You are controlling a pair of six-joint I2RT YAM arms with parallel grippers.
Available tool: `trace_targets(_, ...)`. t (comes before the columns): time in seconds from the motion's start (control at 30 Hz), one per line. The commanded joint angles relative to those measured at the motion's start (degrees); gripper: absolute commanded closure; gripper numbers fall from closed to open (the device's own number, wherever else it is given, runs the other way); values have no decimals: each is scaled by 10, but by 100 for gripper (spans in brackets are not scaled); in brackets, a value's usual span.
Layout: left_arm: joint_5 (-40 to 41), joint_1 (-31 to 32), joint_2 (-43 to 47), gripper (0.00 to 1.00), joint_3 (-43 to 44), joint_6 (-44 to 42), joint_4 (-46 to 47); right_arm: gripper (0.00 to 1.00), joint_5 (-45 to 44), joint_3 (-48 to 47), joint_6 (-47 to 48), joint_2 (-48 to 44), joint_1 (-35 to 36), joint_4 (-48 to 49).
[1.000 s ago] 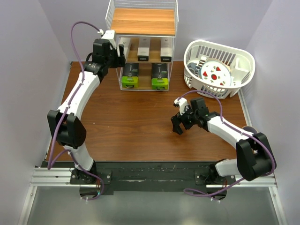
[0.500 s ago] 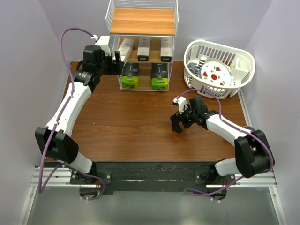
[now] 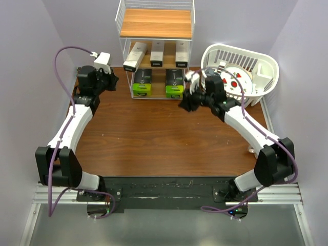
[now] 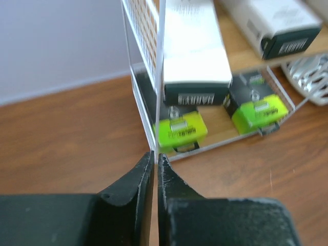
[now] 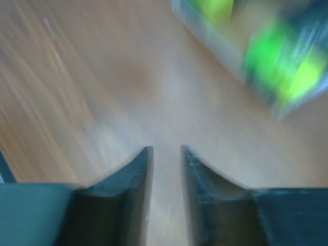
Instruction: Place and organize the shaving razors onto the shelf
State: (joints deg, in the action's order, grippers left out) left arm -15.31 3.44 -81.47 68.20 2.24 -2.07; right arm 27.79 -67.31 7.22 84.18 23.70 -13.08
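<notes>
**A:** How many shaving razors do you count, and where are they?

**B:** I count five boxes, and all are on the shelf [image 3: 156, 23], which stands at 12 o'clock on the table [image 3: 154, 138]. Three white cartons [image 3: 157, 54] lie on the middle tier. Two black packs [image 3: 174, 83] lie on the lowest tier.

**A:** How do they look?

**B:** The white cartons are slim and oblong, and each has a dark end toward 6 o'clock. The middle one and the right one lie straight, with a gap between them. The left one is turned, so its dark end points to about 7 o'clock and comes to the left front post of the shelf. In the left wrist view this end carries white letters. The black packs are flat, with lime-green ends toward 6 o'clock. They lie parallel and apart from each other.

**A:** And the shelf itself?

**B:** It has a white wire frame with three light-brown wooden tiers.

**A:** What about the grippers?

**B:** The left gripper [image 4: 155, 156] is at 9 o'clock of the shelf, near its left front post. Its jaws are pressed almost together, with only a thin slit between them, and they hold nothing. The right gripper [image 5: 165, 151] is at 5 o'clock of the right black pack, over the table. Its view is blurred, but the jaws stand a little apart and only the wood of the table shows between them.

**A:** Anything else?

**B:** There is one white slatted basket [image 3: 266, 66] at 3 o'clock of the shelf. One round plate [image 3: 237, 77] with red marks lies in it.
</notes>
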Motion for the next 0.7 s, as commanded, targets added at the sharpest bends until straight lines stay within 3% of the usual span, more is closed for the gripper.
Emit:
trace_targets(0.0,-32,-12,14,89,7,3,132,85,5,-127,-55,39,31,77)
trace_targets(0.03,-30,-15,10,89,6,13,140,93,-19,-145,-65,48,39,81)
trace_targets(0.13,-24,-27,-7,88,3,45,175,100,-62,-193,-68,77,83,97)
trace_targets(0.37,-22,-28,-40,85,-25,88,282,100,-173,-264,-88,149,133,120)
trace_targets(0.67,-47,-18,-74,82,-10,116,303,100,-251,-319,-76,211,136,115)
